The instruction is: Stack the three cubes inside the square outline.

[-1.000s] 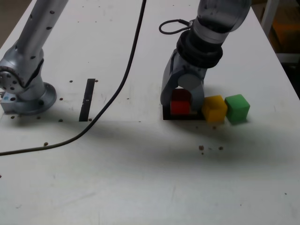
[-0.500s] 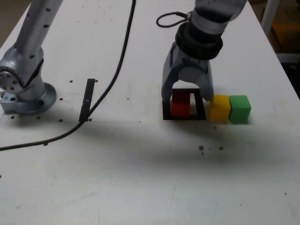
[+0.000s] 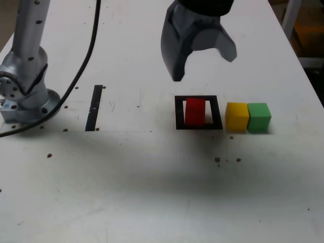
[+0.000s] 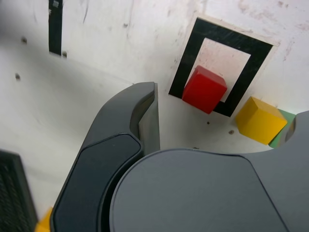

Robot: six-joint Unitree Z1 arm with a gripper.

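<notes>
Red cube in square outline, below raised empty gripper.

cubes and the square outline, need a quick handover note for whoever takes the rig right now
Gripper: open, empty, raised above the square outline.
Red cube: resting inside the square outline, nothing on top of it.
Yellow cube: on the table just outside the outline, on the exterior view's right.
Green cube: right beside the yellow one, further to the exterior view's right.
Done: the red cube is placed as the base.
Left: stack the yellow and green cubes on the red one, in either order.
</notes>
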